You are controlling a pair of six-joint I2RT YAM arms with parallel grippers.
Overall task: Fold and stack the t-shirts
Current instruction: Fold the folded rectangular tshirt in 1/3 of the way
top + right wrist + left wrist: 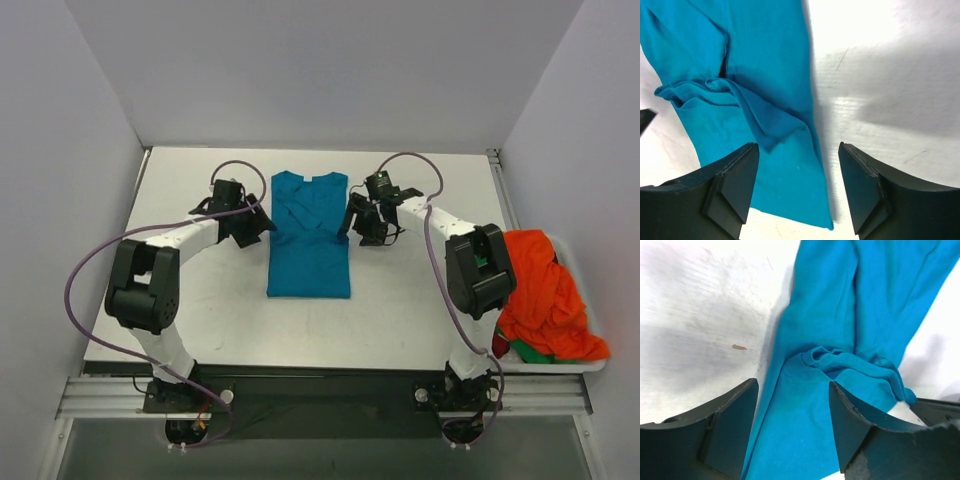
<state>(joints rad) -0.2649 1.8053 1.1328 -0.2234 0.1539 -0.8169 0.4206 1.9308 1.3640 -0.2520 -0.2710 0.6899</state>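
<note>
A teal-blue short-sleeved cloth t-shirt (pixel 308 240) lies flat on the white tabletop (pixel 420 300), between the two robot arms. Its collar points away from the arm bases and its hem lies toward them. Both sides and sleeves are turned inward, so it forms a narrow upright rectangle. The folded sleeves meet in a rumpled ridge across its upper half.

The left end effector (pixel 262 226) sits at the shirt's left edge, near the sleeve folds. Its wrist view shows the jaws spread wide with nothing between them but cloth lying on the tabletop below. The right end effector (pixel 356 224) sits at the shirt's right edge, level with the left one. It is also wide open and holds nothing, and its fingers straddle the shirt's right border.

Well to the right of the teal shirt, past the tabletop's edge, is a heap of bright orange-red cloth (pixel 545 290). A scrap of green cloth (pixel 531 351) shows beneath it. These appear to be shirts waiting to be folded.

The side folds look finished, and tidying the raised sleeve folds seems to be the step in hand. The next move probably calls for each end effector to briefly pinch the sleeve folds at its side of the shirt, to settle them. Both would then let go, without dragging the sleeve folds loose.
</note>
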